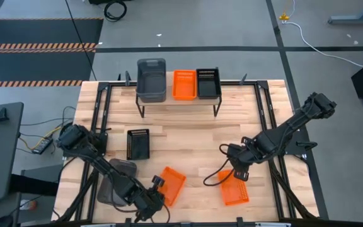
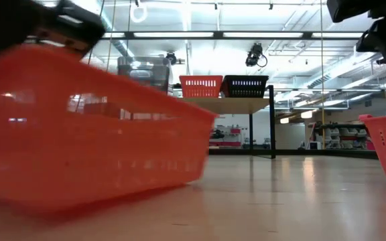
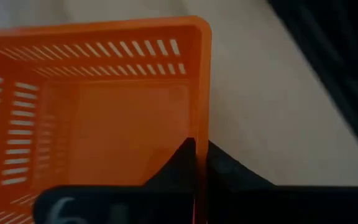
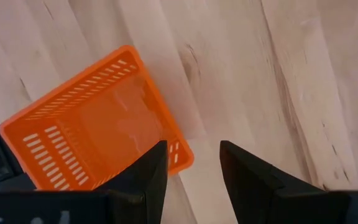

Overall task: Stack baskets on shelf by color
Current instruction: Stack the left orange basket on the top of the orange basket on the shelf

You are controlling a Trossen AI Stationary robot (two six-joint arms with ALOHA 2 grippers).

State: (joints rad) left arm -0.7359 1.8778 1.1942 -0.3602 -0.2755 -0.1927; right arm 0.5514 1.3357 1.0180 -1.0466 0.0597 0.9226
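Observation:
My left gripper (image 1: 157,186) is near the table's near edge, shut on an orange basket (image 1: 172,185), which fills the left of the low view (image 2: 86,127). My right gripper (image 1: 239,172) is open above the table, beside a second orange basket (image 1: 234,188); that basket's corner lies just off one finger in the right wrist view (image 4: 92,130). A grey basket (image 1: 115,184) lies under my left arm. A black basket (image 1: 138,143) sits mid-table. On the shelf (image 2: 236,105) stand stacked grey baskets (image 1: 151,79), an orange one (image 1: 183,84) and a black one (image 1: 208,82). My left gripper has one side wall of the orange basket (image 3: 201,124) between its fingers, one finger (image 3: 182,163) inside the basket and the other outside. It comes from above, at the basket's end toward the table's left. In the low view the basket looks slightly tilted on the table.
Black frame rails run along the table's left and right sides (image 1: 266,120). Bare wood lies between the shelf and the loose baskets. Cables hang off the table's left edge (image 1: 46,135).

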